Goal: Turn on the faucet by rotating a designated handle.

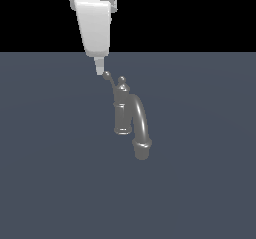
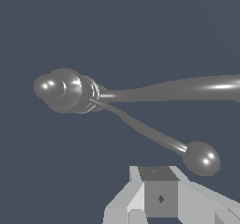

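grey metallic faucet [image 1: 123, 114], a short upright column with a small knobbed cap and a flared base, stands near the middle of the flat blue-grey surface [image 1: 50, 183] in the exterior view. its thick arched spout [image 1: 140, 125] curves off the column toward the exterior view's right and downward, ending in a rounded mouth low in that view. thin, curved, wire-like grey metal handle [image 1: 112, 81] rises from the top of the column toward the exterior view's left and ends in a small ball tip [image 1: 106, 75].

white robot arm's fingers [image 1: 100, 66] hang from above, their pale tip just beside the ball tip on its left in the exterior view; i cannot tell whether they touch. in the wrist view the handle [image 2: 150, 134] runs out from the knobbed cap to its ball, and the grey-white finger [image 2: 157, 195] lies close by the ball, apart from it. only one finger shows plainly, so i cannot tell how wide the fingers stand, and nothing is seen held.
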